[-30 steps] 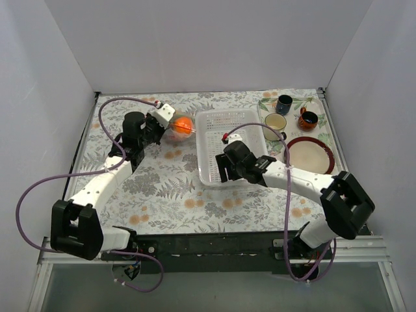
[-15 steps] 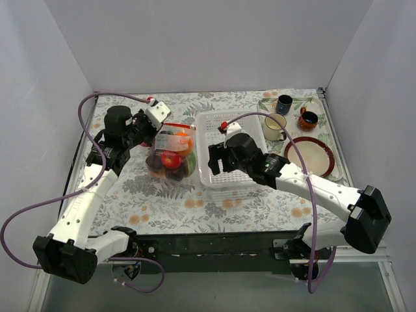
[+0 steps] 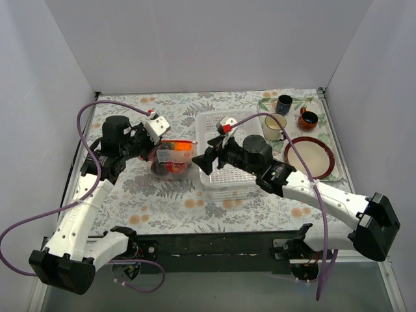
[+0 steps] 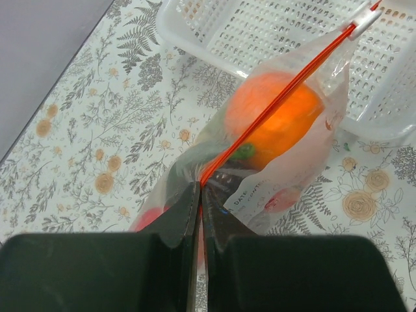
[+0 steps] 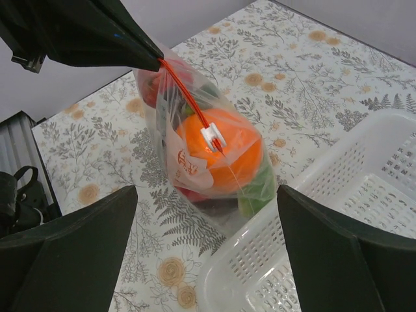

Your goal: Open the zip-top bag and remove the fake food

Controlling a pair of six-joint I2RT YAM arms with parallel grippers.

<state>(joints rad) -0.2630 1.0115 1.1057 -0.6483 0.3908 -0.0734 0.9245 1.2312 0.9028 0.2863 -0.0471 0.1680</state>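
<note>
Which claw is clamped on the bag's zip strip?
The left claw, shut on the red strip end of the zip-top bag; the right claw is wide open, holding nothing.

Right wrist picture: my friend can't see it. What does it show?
A clear zip-top bag of fake food, a big orange fruit in front, is held up by the left gripper, which pinches one end of its red zip strip. The open right gripper faces the bag, and a white basket sits beside it on the flowery tablecloth.
</note>
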